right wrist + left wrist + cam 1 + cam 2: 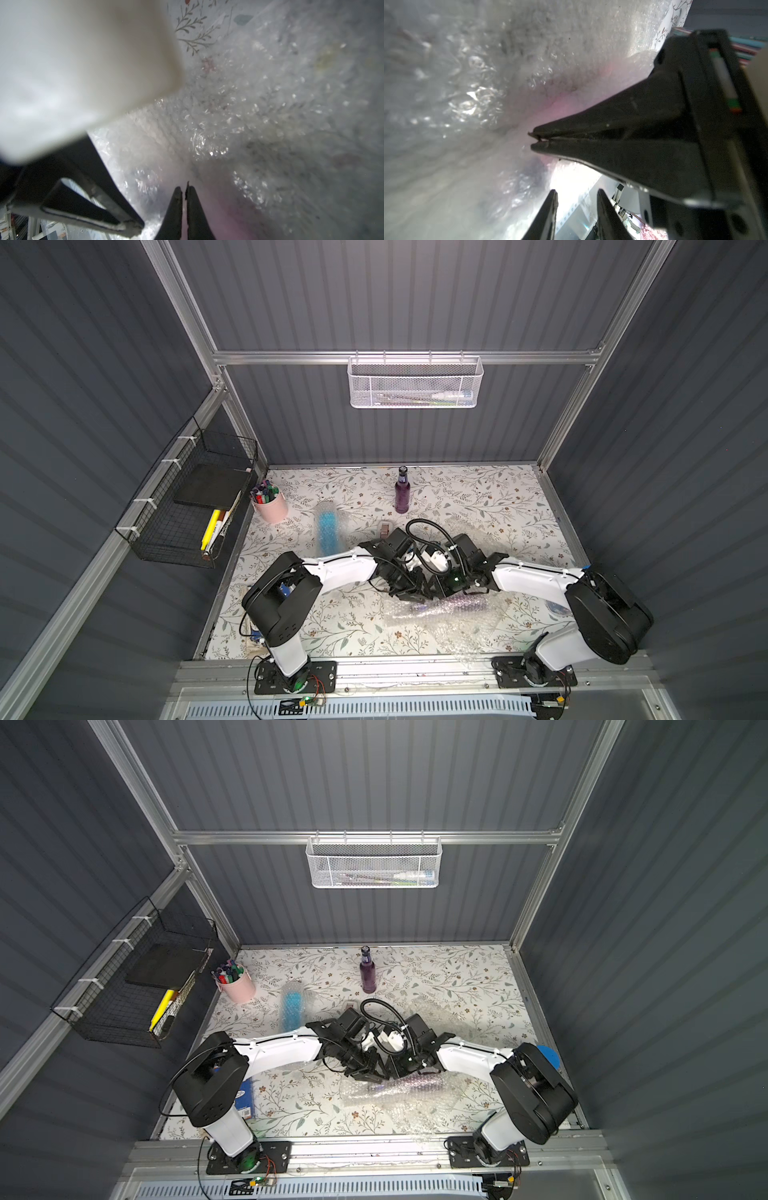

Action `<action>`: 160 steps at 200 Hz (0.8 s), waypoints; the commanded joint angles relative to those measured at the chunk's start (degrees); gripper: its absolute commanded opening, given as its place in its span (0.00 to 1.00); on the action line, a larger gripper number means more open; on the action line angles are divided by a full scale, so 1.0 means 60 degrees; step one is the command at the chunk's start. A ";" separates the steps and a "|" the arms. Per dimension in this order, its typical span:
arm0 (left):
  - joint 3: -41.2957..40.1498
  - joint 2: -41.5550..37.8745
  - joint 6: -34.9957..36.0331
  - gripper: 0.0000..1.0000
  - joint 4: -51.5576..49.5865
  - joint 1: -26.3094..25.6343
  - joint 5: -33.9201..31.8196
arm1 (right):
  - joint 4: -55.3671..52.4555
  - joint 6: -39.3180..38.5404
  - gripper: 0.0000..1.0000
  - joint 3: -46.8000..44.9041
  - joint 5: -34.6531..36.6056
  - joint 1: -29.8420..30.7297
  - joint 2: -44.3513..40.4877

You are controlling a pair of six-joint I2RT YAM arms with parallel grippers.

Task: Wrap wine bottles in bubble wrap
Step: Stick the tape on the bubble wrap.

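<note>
Left claw (576, 191) released, right claw (184, 188) clenched, at bubble wrap (436, 611) edge; rear-right table (503, 493) open.

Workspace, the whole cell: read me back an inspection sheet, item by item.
Surface: floral table, partly under wrap.
Job's things: purple bottle upright at the back, bare; blue bottle wrapped; second purple bottle lying in bubble wrap at the front.
Clutter: pink marker cup; blue packet by the left arm.
Grippers: left gripper open; right gripper shut, tips at the wrap.
Cables: black hose looping over the wrists.
Surroundings: white mesh basket on the back rail; black wire basket on the side wall.
</note>
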 commanded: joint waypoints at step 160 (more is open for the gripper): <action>-0.0787 -0.0471 -0.0270 0.05 0.1977 -0.0211 0.0412 | -0.0129 0.0273 0.12 -0.0490 -0.0254 0.0129 -0.0167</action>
